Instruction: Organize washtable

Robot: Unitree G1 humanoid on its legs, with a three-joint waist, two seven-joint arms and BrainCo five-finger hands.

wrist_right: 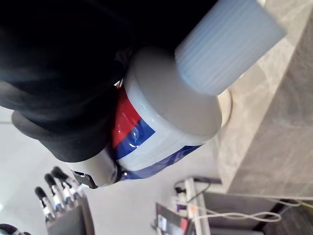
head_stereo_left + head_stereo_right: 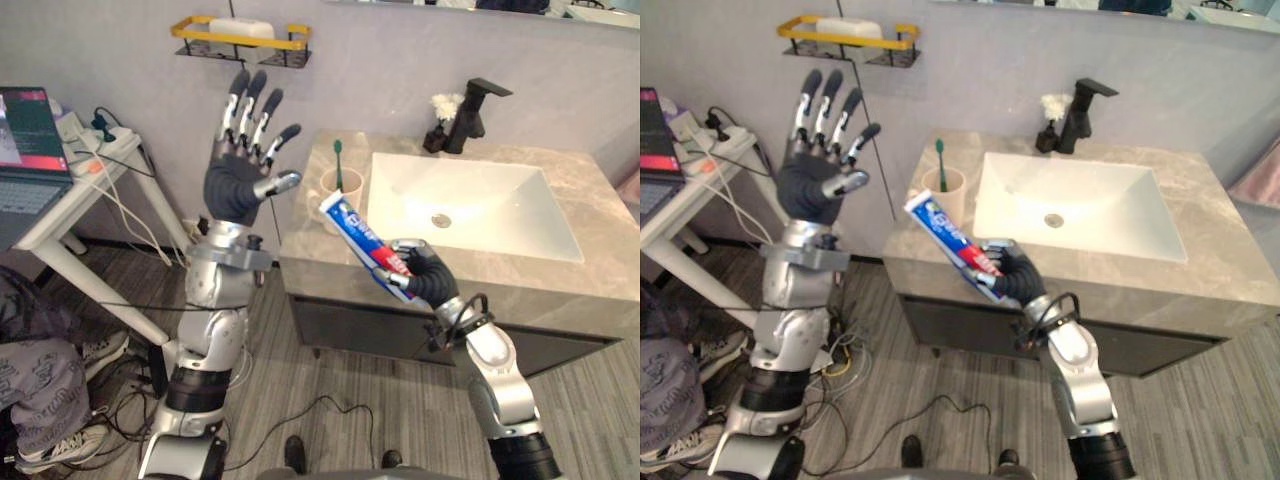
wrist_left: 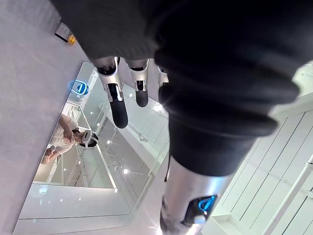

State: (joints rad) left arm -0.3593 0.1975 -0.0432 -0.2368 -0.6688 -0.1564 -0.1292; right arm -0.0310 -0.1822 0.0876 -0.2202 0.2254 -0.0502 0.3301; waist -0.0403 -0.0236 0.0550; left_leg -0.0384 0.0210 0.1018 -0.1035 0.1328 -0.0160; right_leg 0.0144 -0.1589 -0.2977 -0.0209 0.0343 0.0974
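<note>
Left eye view: cup [image 2: 336,196] holds toothbrush [image 2: 339,162]; right robot hand [image 2: 422,274] grips toothpaste [image 2: 350,226]; left [image 2: 235,178] splayed.

- A bathroom corner set up in a test lab or office.
- Bathroom: a stone vanity counter [image 2: 590,170] with a white basin [image 2: 480,195], black faucet [image 2: 478,108], a cup [image 2: 335,195] holding a toothbrush [image 2: 339,165], and a yellow wall shelf [image 2: 240,42].
- Lab: just beside it, a white desk [image 2: 75,200] carrying a laptop [image 2: 30,140], power strip [image 2: 105,140] and trailing cables.
</note>
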